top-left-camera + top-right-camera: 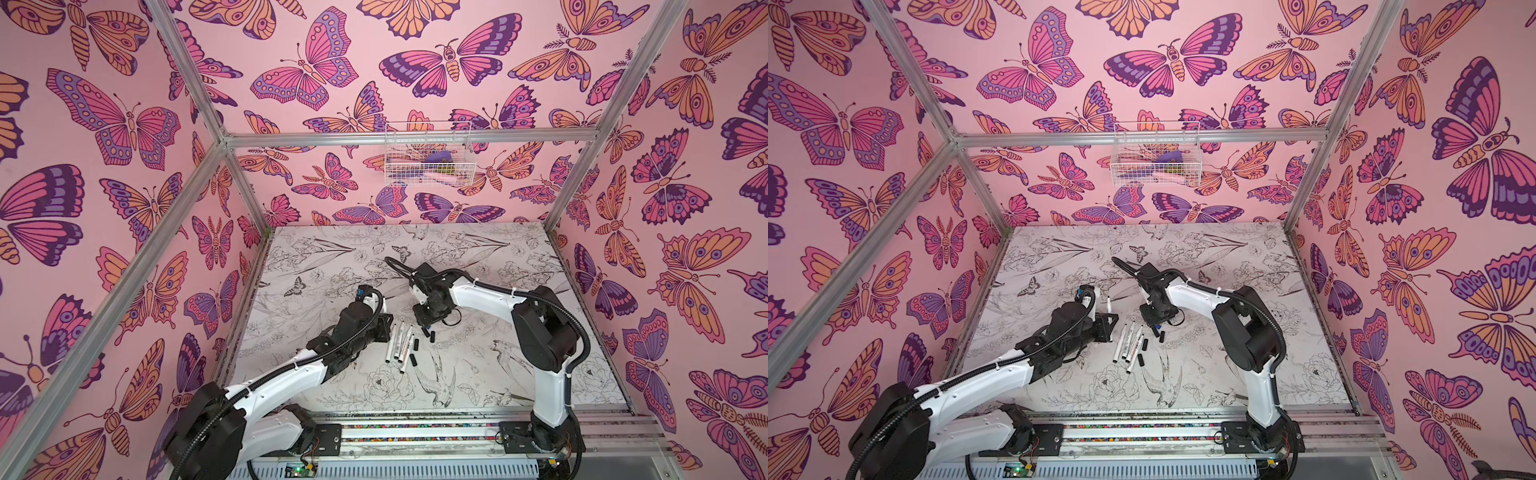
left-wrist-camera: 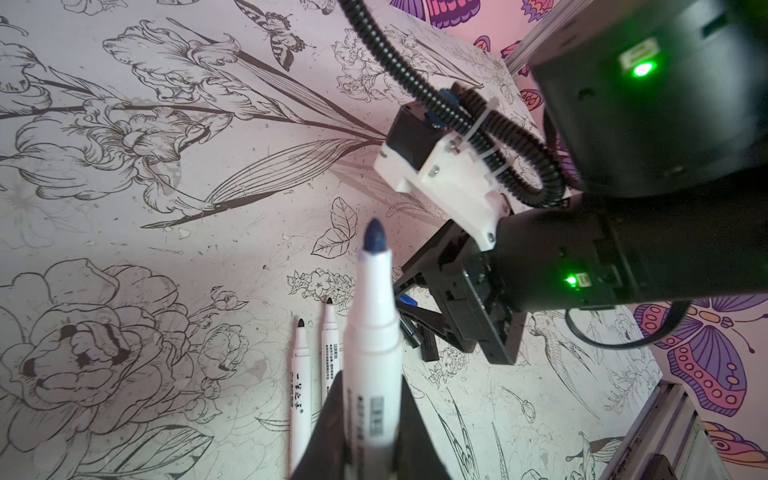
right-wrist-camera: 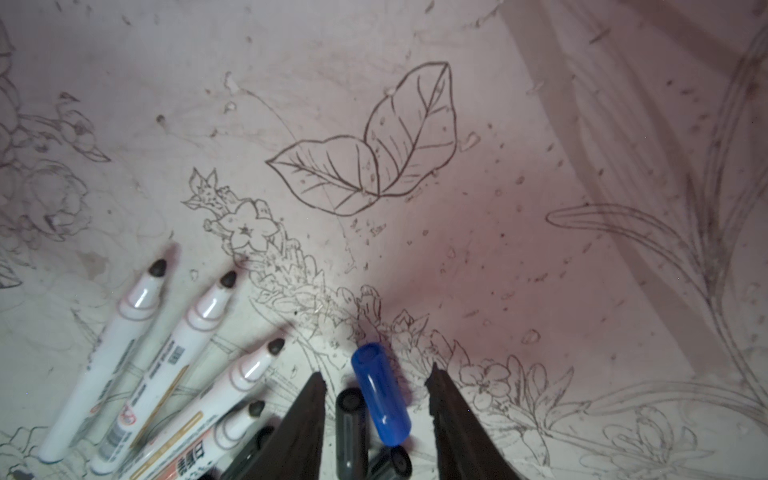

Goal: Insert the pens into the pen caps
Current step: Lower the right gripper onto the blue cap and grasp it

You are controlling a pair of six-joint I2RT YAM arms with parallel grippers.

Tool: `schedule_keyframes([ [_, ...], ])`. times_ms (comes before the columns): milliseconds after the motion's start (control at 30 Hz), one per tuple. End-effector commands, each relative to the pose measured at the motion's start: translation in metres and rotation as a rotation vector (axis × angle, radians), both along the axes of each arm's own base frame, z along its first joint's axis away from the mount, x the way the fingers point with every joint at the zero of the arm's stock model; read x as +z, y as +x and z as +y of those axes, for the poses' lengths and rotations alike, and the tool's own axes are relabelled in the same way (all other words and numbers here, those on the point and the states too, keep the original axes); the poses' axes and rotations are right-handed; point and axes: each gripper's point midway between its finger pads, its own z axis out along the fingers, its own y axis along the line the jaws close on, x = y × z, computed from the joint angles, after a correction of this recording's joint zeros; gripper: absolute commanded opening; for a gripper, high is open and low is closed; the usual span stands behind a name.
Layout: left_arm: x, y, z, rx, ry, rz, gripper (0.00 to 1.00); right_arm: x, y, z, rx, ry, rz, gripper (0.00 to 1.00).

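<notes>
My left gripper [image 2: 372,399] is shut on a white pen [image 2: 374,332] with a blue tip, held above the table; its slim barrel also shows in a top view [image 1: 1108,304]. Several more pens lie side by side on the table [image 1: 399,345] [image 1: 1129,343] [image 3: 166,374]. My right gripper [image 3: 376,376] [image 1: 426,326] is down at the table, open. A blue pen cap [image 3: 380,395] lies between its jaws with a gap on each side. A black cap [image 3: 351,419] lies beside it. More black caps lie nearby [image 1: 416,345] [image 1: 1141,360].
The right arm's wrist [image 2: 623,257] hangs close to the right of the held pen. A white wire basket [image 1: 428,156] hangs on the back wall. Aluminium posts [image 1: 582,166] frame the table. A metal rail [image 1: 415,432] runs along the front edge.
</notes>
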Motion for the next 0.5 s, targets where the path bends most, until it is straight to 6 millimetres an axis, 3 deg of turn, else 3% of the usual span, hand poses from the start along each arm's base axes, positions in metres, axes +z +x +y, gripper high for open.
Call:
schedule_keyframes([
  [0, 0.002, -0.001, 0.005, 0.025, 0.0, -0.01, 0.0, -0.005, -0.002, 0.0, 0.047, -0.055, 0.006, 0.42],
  [300, 0.002, 0.001, 0.009, 0.043, 0.013, -0.014, 0.0, -0.017, -0.007, -0.003, 0.06, -0.108, 0.012, 0.35],
  [467, -0.001, 0.001, 0.007, 0.038, 0.017, -0.005, 0.0, -0.011, 0.0, 0.001, 0.036, -0.088, -0.023, 0.21],
])
